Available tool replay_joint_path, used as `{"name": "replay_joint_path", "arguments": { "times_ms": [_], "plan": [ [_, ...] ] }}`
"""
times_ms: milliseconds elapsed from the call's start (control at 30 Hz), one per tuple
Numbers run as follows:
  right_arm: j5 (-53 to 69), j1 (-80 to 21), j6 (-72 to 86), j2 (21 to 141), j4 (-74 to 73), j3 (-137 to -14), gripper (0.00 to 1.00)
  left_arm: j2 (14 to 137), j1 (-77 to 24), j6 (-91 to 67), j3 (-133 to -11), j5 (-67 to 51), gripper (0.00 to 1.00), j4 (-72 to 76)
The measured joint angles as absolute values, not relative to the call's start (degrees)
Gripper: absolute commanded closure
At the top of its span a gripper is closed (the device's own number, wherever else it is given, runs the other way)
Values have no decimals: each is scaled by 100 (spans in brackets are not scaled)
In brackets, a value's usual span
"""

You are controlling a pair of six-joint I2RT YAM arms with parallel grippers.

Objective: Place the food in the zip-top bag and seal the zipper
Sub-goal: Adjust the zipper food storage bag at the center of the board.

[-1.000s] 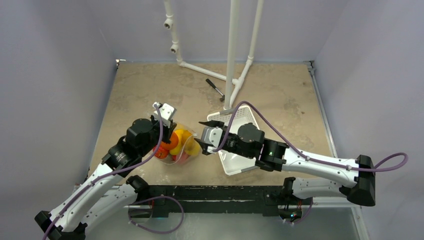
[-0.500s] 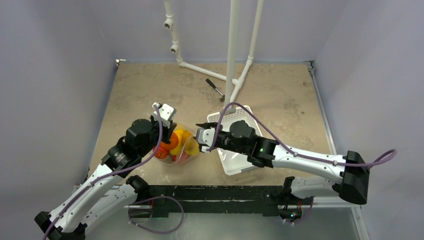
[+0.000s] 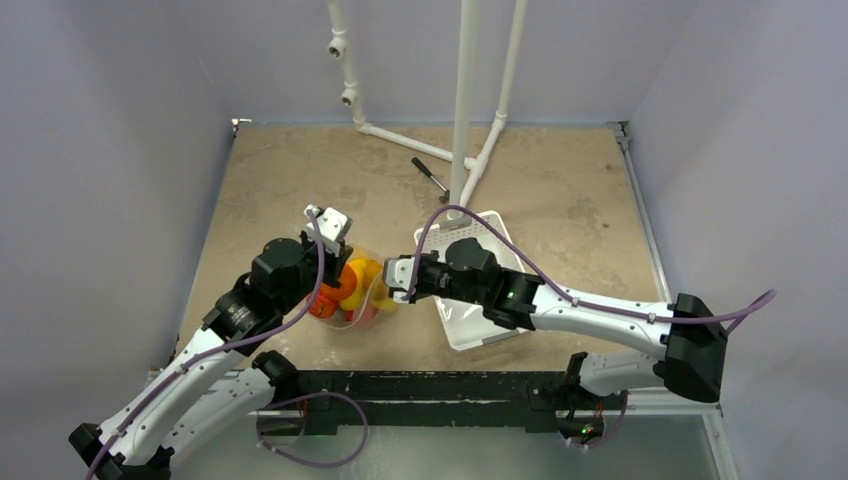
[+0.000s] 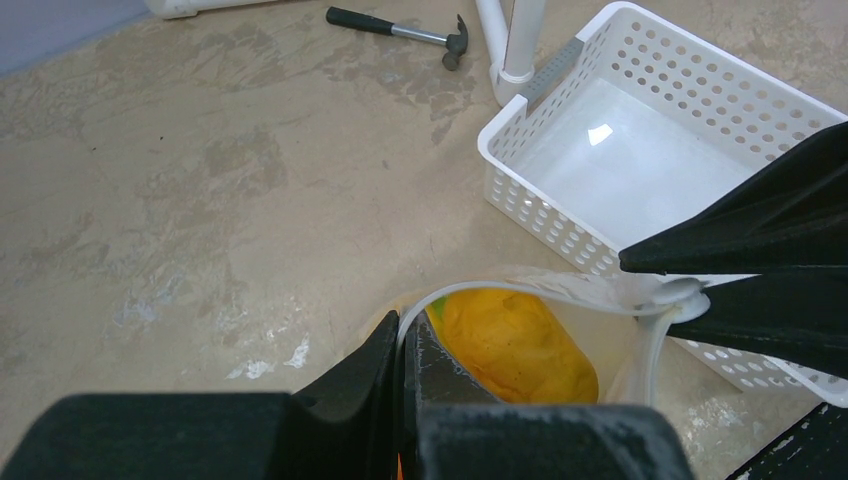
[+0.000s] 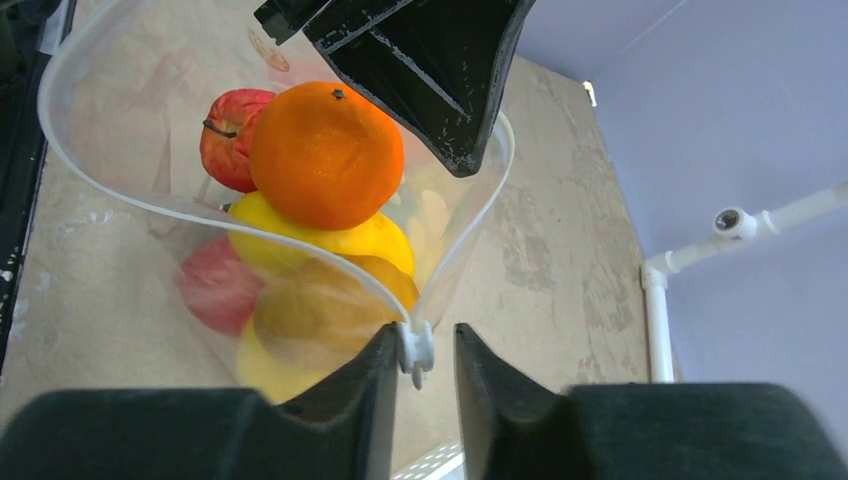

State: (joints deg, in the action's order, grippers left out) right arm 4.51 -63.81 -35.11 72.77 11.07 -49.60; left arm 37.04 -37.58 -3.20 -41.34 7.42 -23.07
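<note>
Zipper [image 5: 413,347] end sits inside the parted right claw [image 5: 425,340]; the left wrist view shows left claw [image 4: 403,340] pinching the rim's other end.

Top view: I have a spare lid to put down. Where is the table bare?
Bare: the far-left table between the left wall and the hammer, and the far-right strip between the basket and right wall. Crowded: near centre, where left claw and right claw meet at the bag beside the basket.

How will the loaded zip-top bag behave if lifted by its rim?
Likely floppy: the zip-top bag is thin clear film, its rim bowing between the left gripper and right gripper. Probably bottom-heavy, so it should sag: orange, apple and lemon are piled inside. Being round, they may shift and swing it.
</note>
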Motion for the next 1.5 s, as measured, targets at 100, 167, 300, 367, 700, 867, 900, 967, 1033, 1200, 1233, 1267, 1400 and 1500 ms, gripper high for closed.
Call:
{"name": "replay_joint_path", "arguments": {
  "times_ms": [100,167,300,367,700,867,900,967,1033,1200,1233,1267,1400,1500],
  "plan": [
    [510,-6368,-3546,7314,1011,-5035,94,3697,-3758,-320,-4134,742,100,-2311],
    [548,-6368,-3570,7349,978,-5094,100,3673,-3758,-322,-4134,742,100,-2314],
    [589,-6368,-3564,7389,856,-5212,100,3597,-3758,-340,-4134,749,100,-2342],
    [626,-6368,-3562,7389,803,-5240,100,3533,-3758,-349,-4134,768,95,-2386],
    [703,-6368,-3433,7387,596,-5417,100,3299,-3758,-596,-4366,884,65,-2947],
    [690,-6368,-3214,7295,484,-5468,100,3240,-3758,-742,-4700,1028,57,-3181],
    [681,-6368,-3188,7262,473,-5468,100,3223,-3758,-775,-4772,1068,53,-3236],
    [657,-6368,-3124,7181,467,-5468,100,3155,-3758,-821,-4871,1129,48,-3280],
    [617,-6368,-3059,7078,464,-5468,100,3057,-3758,-867,-4947,1197,42,-3308],
    [504,-6368,-2864,6862,513,-5465,100,2950,-3758,-1000,-5140,1269,32,-3365],
    [499,-6368,-2823,6853,530,-5465,100,2950,-3758,-1009,-5175,1278,28,-3378],
    [493,-6368,-2781,6858,545,-5465,100,2950,-3758,-1031,-5216,1284,24,-3404],
    [414,-6368,-2580,6976,513,-5557,100,2985,-3758,-1278,-5474,1286,13,-3542],
    [388,-6370,-2410,7107,508,-5714,100,3044,-3758,-1588,-5730,1269,11,-3605]
  ]
}}
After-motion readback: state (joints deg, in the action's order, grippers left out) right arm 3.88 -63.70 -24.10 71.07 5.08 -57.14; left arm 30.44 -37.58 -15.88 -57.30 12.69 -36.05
